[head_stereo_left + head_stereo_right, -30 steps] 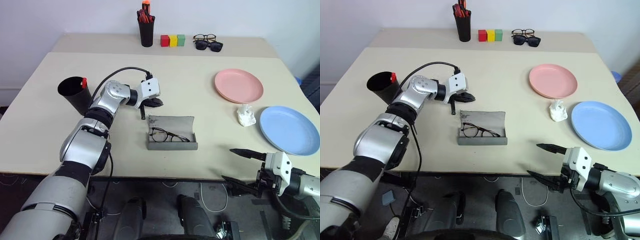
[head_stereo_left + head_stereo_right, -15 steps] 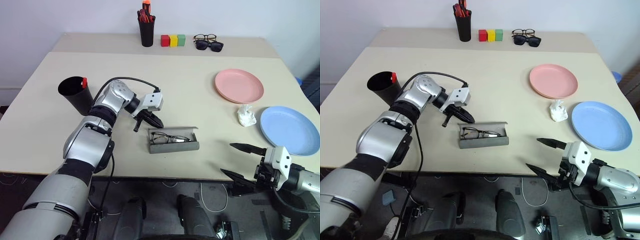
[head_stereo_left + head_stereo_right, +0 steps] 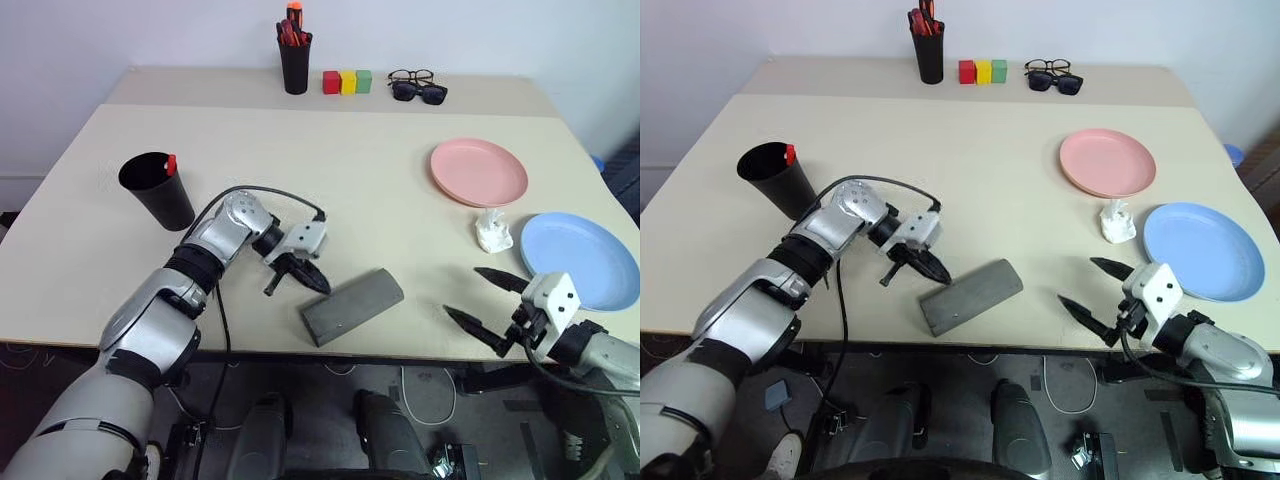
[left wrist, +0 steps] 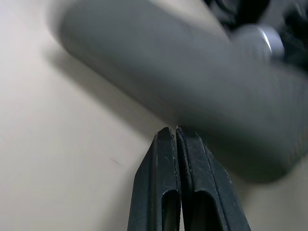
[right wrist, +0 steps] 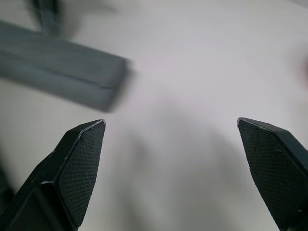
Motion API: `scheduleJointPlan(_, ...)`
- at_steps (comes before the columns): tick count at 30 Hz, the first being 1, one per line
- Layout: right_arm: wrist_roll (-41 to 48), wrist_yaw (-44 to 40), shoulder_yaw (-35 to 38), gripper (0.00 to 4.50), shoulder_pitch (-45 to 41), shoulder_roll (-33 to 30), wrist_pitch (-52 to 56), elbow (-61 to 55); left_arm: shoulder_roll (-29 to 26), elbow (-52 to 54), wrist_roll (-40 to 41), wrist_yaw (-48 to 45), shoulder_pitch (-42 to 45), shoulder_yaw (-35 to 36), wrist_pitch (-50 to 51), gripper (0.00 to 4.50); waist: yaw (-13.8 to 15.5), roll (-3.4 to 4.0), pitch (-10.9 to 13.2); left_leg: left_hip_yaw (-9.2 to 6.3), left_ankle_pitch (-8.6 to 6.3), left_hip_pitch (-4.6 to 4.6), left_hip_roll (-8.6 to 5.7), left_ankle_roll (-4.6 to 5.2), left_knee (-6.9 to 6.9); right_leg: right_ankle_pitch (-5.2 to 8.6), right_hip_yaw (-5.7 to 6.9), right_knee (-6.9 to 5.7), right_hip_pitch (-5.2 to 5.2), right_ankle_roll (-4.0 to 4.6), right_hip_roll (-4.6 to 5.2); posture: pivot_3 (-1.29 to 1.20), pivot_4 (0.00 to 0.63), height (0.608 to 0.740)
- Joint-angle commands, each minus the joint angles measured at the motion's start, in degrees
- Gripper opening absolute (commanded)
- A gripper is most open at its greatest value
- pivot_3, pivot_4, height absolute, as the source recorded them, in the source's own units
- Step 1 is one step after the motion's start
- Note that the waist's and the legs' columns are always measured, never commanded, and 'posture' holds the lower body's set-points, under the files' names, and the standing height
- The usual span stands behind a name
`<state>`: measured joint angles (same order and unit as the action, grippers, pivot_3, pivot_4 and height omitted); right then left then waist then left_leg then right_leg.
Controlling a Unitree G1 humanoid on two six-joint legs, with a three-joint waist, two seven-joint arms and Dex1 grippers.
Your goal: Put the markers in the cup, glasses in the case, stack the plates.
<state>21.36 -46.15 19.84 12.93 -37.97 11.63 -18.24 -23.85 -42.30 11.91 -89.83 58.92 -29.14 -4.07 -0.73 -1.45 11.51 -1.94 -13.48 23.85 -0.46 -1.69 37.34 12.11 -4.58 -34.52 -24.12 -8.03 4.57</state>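
The grey case [image 3: 352, 305] lies shut and askew near the table's front edge, so the glasses are hidden. My left gripper [image 3: 316, 283] is shut with nothing in it, its tips beside the case's left end; the left wrist view shows the closed fingers [image 4: 163, 159] just short of the case [image 4: 192, 82]. My right gripper [image 3: 490, 303] stands open and empty at the front edge, right of the case [image 5: 62, 67]. The black cup [image 3: 157, 190] stands at the left with a red marker [image 3: 170, 163] poking out. The pink plate [image 3: 478, 171] and blue plate [image 3: 581, 258] lie apart at the right.
A crumpled white tissue [image 3: 491, 232] lies between the two plates. On the back table stand a black pen pot [image 3: 293, 58] with thick markers, three coloured blocks [image 3: 345, 81], and a clear pair of spectacles [image 3: 409, 75] next to sunglasses [image 3: 424, 92].
The case's lid has come down over the glasses, and the case has slid and turned toward the front edge. My left gripper drew back toward me. My right gripper moved in a little over the table edge.
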Motion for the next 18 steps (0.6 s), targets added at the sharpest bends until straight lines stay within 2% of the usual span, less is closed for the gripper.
scheduleJointPlan(1, 0.44, 3.16, 3.85, 4.5, -1.85, -1.03, 2.82, 3.38, -1.07, 9.76, 2.51, 3.49, 0.37, 7.03, 5.42, 0.07, -0.01, 0.01, 0.0, 0.0, 0.0, 0.0, 0.0, 0.0, -0.03, 0.0, 0.0, 0.01, 0.0, 0.0, 0.0, 0.0, 0.15, 0.74)
scheduleJointPlan(4, -0.34, 5.37, 5.06, 4.5, -4.26, -1.58, 3.8, 8.21, -0.82, 16.66, 2.85, 6.17, -1.08, 9.31, 10.85, 0.85, -0.04, 0.04, -0.02, 0.01, 0.0, -0.01, -0.01, 0.0, -0.03, -0.01, -0.01, 0.02, 0.01, -0.02, 0.01, 0.0, 0.15, 0.74)
scheduleJointPlan(11, -3.55, 8.26, 4.81, 4.5, -9.24, -3.18, 3.13, 17.21, -0.42, 28.9, 4.69, 7.93, -5.4, 10.6, 20.05, 4.45, -0.39, 0.09, -0.05, 0.02, 0.01, -0.12, 0.0, 0.01, -0.08, -0.04, -0.02, -0.07, 0.01, -0.07, -0.02, 0.0, 0.15, 0.74)
scheduleJointPlan(18, -4.6, 8.24, 4.02, 4.5, -12.62, -3.98, 3.8, 21.79, -0.13, 34.22, 4.64, 11.04, -8.73, 11.36, 22.27, 4.48, -0.41, 0.12, -0.07, 0.06, 0.01, -0.17, -0.01, 0.0, -0.06, -0.04, -0.05, -0.12, 0.03, -0.07, -0.02, 0.0, 0.15, 0.74)
